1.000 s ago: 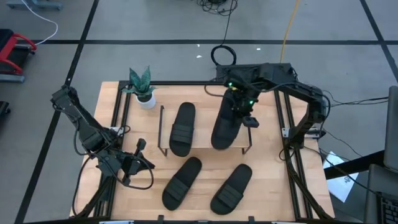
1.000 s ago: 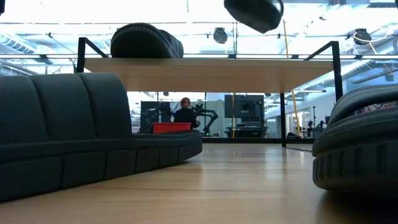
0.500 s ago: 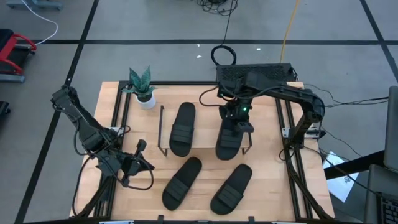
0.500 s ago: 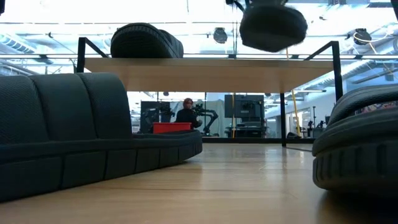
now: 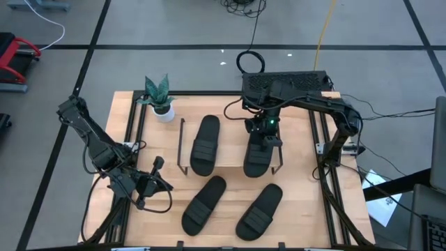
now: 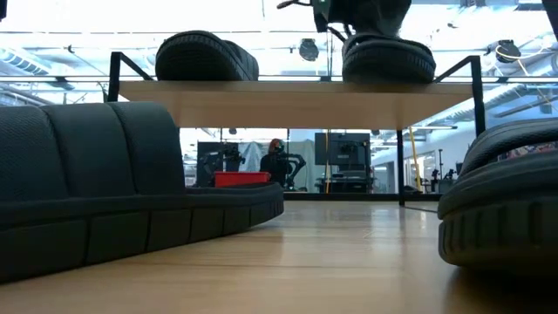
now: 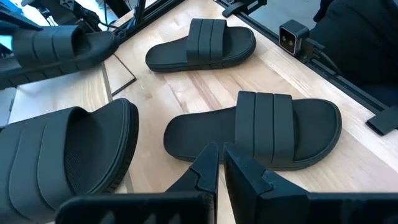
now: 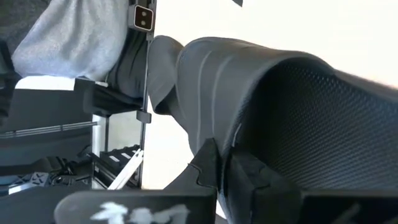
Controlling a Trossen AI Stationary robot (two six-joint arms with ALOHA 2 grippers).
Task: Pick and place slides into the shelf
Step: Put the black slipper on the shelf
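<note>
So in the last second the right arm brought its slide down onto the shelf; a second back it was hanging tilted in the air above the plank, and by this frame it sat flat on top. The right gripper [image 5: 263,132] was pinched on the wide ribbed strap of that matte black slide sandal, fingers narrow around the strap's edge in the wrist view, not let go yet. From table height the sole looked level on the light wood plank of the low black-framed shelf [image 6: 296,91], with no gap I could see.

Just to its left on the same plank was the other shelved black slide [image 5: 203,143], apart from it, not touching. That made two up, I'd say halfway. The remaining pair, the left floor slide [image 5: 203,203] and the right floor slide [image 5: 259,210], lay on the wooden tabletop [image 5: 306,209] in front of the shelf.

The left gripper [image 5: 155,183] waited at the near left of the table, fingers nearly together, holding nothing. A small potted plant [image 5: 159,96] stood at the far left corner
</note>
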